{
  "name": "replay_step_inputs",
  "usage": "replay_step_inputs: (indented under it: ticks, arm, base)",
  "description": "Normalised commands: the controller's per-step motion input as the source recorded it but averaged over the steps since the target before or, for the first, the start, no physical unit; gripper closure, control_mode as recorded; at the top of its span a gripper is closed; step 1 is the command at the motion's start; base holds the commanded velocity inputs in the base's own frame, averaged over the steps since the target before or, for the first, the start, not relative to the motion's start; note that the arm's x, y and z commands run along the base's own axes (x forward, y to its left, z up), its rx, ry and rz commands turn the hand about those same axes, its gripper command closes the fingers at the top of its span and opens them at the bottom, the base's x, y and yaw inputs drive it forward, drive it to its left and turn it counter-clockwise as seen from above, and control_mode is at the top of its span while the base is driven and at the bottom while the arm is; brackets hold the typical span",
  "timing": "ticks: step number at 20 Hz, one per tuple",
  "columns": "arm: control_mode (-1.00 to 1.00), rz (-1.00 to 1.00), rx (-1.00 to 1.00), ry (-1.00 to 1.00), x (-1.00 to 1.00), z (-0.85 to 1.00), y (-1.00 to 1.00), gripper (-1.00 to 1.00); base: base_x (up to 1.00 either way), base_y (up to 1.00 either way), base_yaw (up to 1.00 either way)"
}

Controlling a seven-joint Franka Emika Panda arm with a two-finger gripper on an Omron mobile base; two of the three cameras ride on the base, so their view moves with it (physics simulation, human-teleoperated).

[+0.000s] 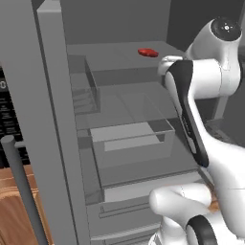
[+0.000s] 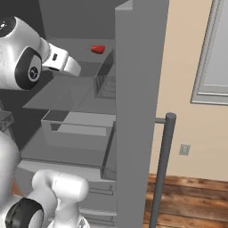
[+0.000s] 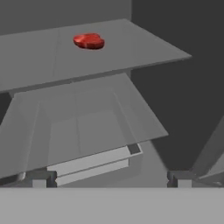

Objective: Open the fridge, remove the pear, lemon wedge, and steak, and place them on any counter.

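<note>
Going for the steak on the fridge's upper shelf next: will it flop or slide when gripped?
The steak looks thin and flat, so it probably droops if pinched at one edge. It lies flush on a smooth grey shelf, so it may slide when nudged. Unlikely to roll.

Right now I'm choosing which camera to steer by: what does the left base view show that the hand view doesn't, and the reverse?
Left base view alone: the white arm, the open fridge door with its bar handle, and wooden counter. Hand view alone: the open hand, its two tips low in the picture. Both: the red steak lying on the upper fridge shelf, with the clear drawer below.
</note>
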Motion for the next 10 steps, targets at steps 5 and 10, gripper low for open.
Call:
replay_step_inputs:
  ticks: [5, 10]
  arm:
    - [-1.00, 0.05, 0.00, 0.00, 0.61, 0.12, -0.28, -1.00]
    - [-1.00, 0.05, 0.00, 0.00, 0.74, 0.02, 0.00, -1.00]
  base:
    - [0.00, 0.00, 0.00]
    - [0.00, 0.00, 0.00]
